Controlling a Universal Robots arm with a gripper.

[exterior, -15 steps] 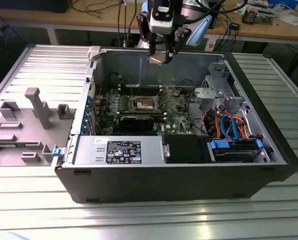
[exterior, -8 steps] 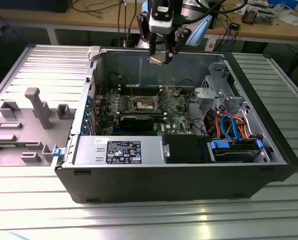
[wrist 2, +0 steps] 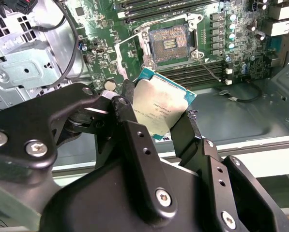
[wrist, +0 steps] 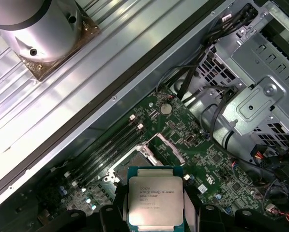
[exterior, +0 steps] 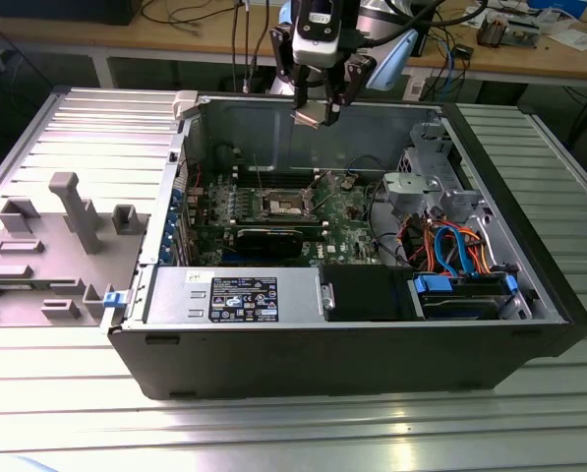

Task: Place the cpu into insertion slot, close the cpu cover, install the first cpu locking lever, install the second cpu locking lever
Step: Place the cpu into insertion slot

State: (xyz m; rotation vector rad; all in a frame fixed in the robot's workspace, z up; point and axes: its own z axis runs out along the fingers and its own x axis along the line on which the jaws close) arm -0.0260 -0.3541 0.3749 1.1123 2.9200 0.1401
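Note:
My gripper (exterior: 316,101) hangs above the open computer case, over its back wall, shut on the cpu (exterior: 310,114). In both wrist views the cpu (wrist 2: 159,108) (wrist: 155,203) shows its dull silver top and green rim, clamped by two opposite edges between black fingers (wrist 2: 127,94). Below it on the green motherboard lies the insertion slot (wrist 2: 169,42) (exterior: 284,205), bare, with a dark centre. The cpu cover (wrist 2: 129,54) (wrist: 170,146) is swung open at one side of the slot. Thin wire levers (exterior: 257,173) stand raised near the slot.
Inside the case (exterior: 150,339) are a power supply (exterior: 236,296), a grey drive cage (exterior: 426,187), orange and blue cables (exterior: 455,251) and a coin battery (wrist: 166,108). A grey fixture (exterior: 67,211) sits at the exterior view's left on the ribbed metal table (exterior: 273,433).

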